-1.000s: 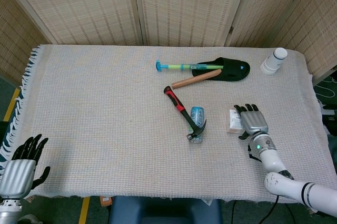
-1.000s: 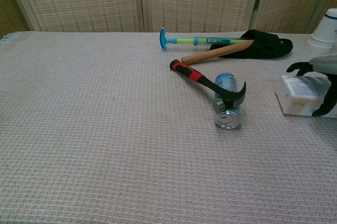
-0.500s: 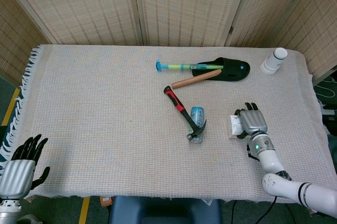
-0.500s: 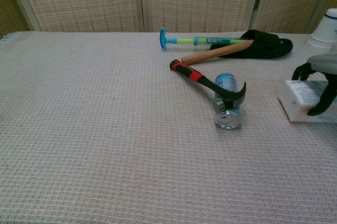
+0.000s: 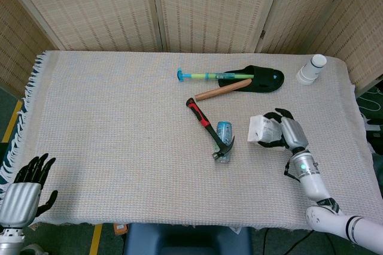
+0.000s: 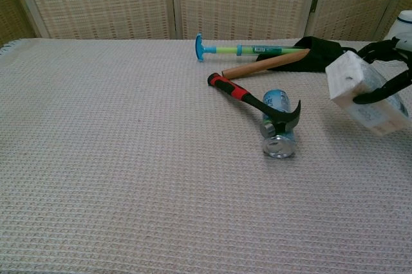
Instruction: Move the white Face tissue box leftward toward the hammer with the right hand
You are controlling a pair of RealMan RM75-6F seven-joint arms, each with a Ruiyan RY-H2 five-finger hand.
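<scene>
Lifted off the cloth since a second ago, our tissue box point(image 6: 360, 91) tilts in the gripping right hand point(image 5: 286, 135); carrying it to the hammer point(image 5: 210, 129) remains.

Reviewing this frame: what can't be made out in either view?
- Right hand: chest view's right edge cuts it off; only dark fingers around the tissue box show.
- Box print: too small to read in either view.
- Left hand: low in the head view's corner, absent from the chest view.
- Can: label partly covered by the hammer.

Rough woven cloth point(image 5: 119, 117) – wooden stick point(image 5: 222, 90), shiny metal can point(image 6: 278, 134)
</scene>
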